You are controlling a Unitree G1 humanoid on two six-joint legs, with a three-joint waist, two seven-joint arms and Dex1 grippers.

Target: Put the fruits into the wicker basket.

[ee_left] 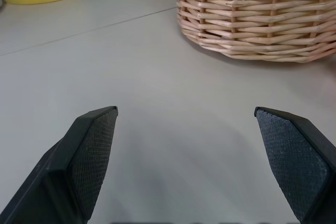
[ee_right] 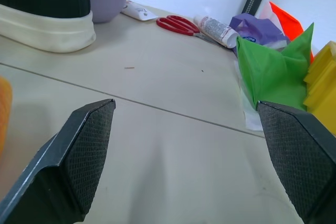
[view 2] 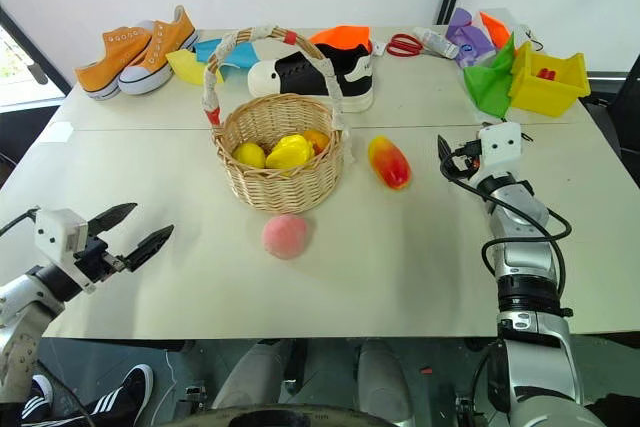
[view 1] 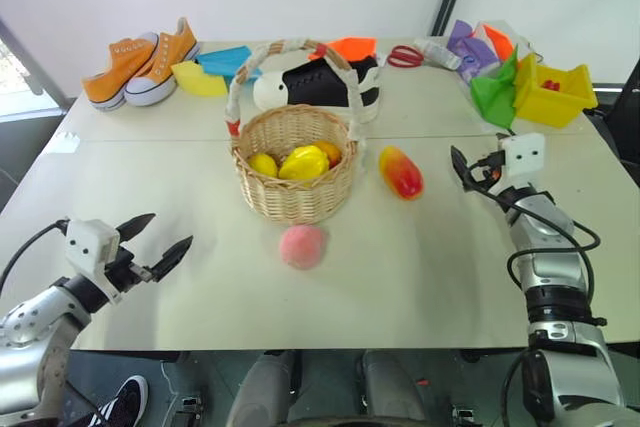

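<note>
Both head cams look forward and down from above the near edge of the table (view 1: 400, 287), basically the same wide shot, slightly offset. The left wrist cam sits low, close up on the wicker basket (ee_left: 257, 19). The right wrist cam skims low toward the scissors (ee_right: 181, 24).

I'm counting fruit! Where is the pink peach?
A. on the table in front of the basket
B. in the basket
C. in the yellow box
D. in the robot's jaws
A: the peach lies on the table, just in front of the basket.
</note>
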